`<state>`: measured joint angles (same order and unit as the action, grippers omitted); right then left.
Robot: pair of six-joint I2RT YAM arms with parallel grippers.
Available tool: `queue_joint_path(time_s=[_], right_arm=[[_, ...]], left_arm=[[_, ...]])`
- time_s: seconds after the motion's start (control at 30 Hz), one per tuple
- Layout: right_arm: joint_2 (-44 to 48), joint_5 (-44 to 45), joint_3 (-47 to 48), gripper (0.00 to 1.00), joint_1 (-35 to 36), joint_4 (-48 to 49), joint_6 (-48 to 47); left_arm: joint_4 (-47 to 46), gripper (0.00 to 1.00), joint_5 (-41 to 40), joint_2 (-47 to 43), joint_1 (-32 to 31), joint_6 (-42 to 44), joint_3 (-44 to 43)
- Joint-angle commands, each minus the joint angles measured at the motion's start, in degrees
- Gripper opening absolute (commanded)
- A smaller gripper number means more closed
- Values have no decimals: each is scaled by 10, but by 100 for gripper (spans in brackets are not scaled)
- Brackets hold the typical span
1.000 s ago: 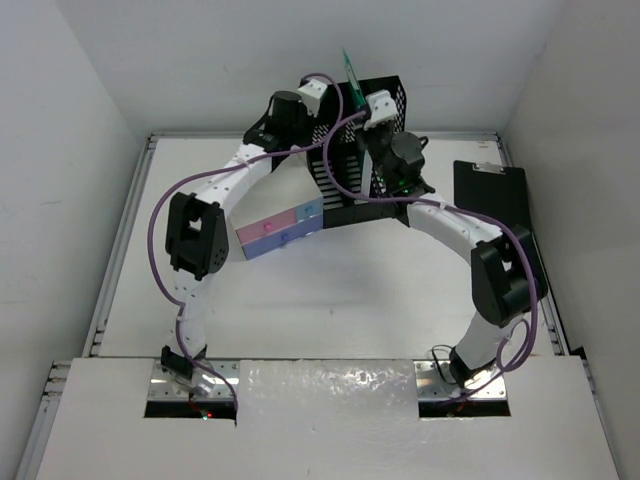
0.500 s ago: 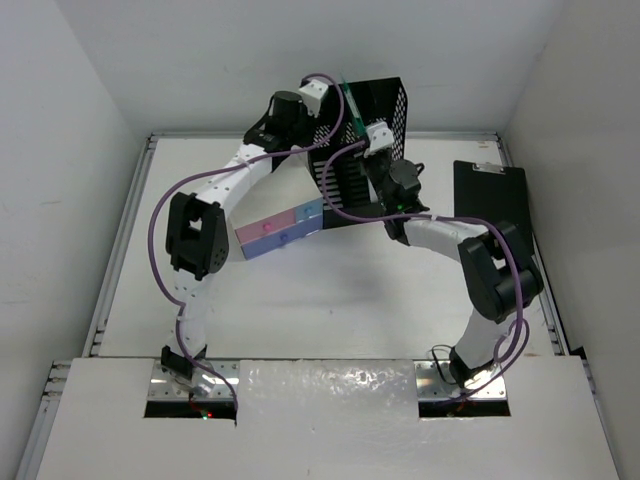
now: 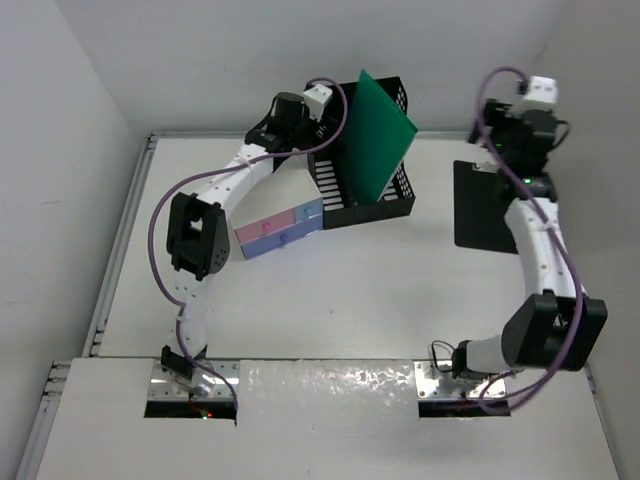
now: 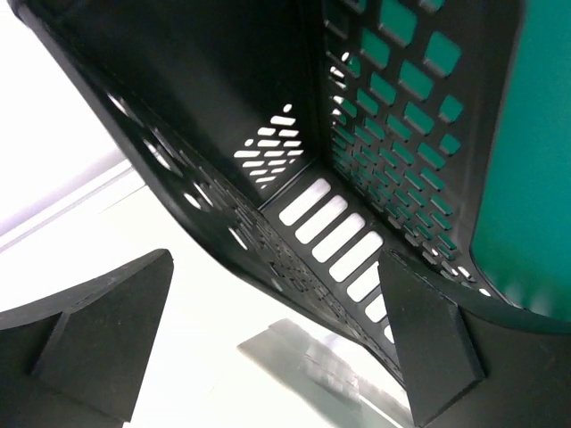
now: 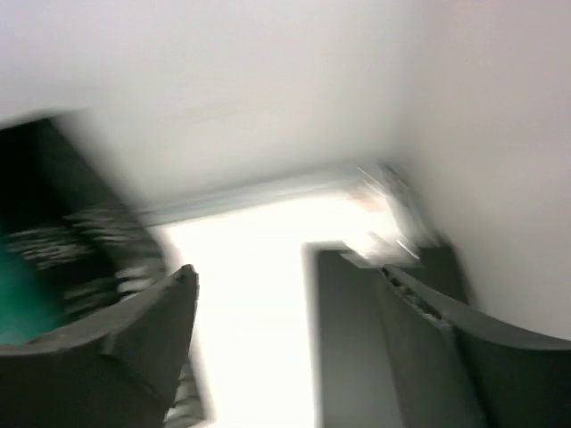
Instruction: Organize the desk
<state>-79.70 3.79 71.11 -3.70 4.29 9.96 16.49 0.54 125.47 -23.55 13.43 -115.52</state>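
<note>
The desk is a wide white tabletop with pale rails. At its back stands a black mesh file rack with a green folder leaning tilted in it. My left gripper is at the rack's left side. In the left wrist view it is open, with the rack's lower wall just beyond the fingers and the green folder behind the mesh. My right gripper hovers high at the back right above a black clipboard. It is open and holds nothing, in a blurred view.
A small drawer box with pink and blue drawers sits against the rack's left front. The clipboard lies near the desk's right rail. White walls close in the back and both sides.
My right arm has swung away from the rack to the back right and opened, letting go of the green folder, which now leans in the rack. My left gripper has opened.
</note>
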Motion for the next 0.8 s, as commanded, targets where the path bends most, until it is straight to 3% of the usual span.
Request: queue_joint_path(time_s=[0.0, 0.1, 0.2, 0.3, 0.4, 0.47, 0.5, 0.53, 0.57, 0.63, 0.7, 0.77], right_arm=[[-72, -36, 23, 75, -62, -136, 91], [-181, -47, 110, 68, -69, -196, 61], [-208, -75, 92, 68, -69, -134, 60], [-208, -15, 68, 71, -69, -65, 52], [-277, 33, 142, 70, -69, -78, 25], [-347, 42, 279, 70, -69, -168, -7], [-434, 48, 339, 70, -70, -208, -23], [-480, 60, 458, 71, -71, -243, -30], [-524, 63, 511, 71, -71, -302, -37], [-620, 68, 609, 73, -75, -329, -52], [-643, 68, 603, 76, -79, -296, -60], [-636, 60, 536, 77, -87, -223, -62]], left_arm=[[0, 99, -4, -11, -2, 11, -45], [13, 100, -3, -12, -2, 20, -57], [17, 100, -3, -11, -2, 27, -56], [27, 99, -16, -11, -2, 30, -57], [35, 100, -14, -18, -2, 34, -57], [40, 100, -14, -26, -2, 38, -58], [46, 100, -16, -29, -2, 40, -57], [50, 99, -18, -30, -2, 43, -56], [54, 100, -18, -35, -2, 44, -57], [70, 100, -25, -39, -2, 50, -59], [88, 100, -33, -49, -2, 50, -64], [98, 100, -32, -63, -2, 56, -73]])
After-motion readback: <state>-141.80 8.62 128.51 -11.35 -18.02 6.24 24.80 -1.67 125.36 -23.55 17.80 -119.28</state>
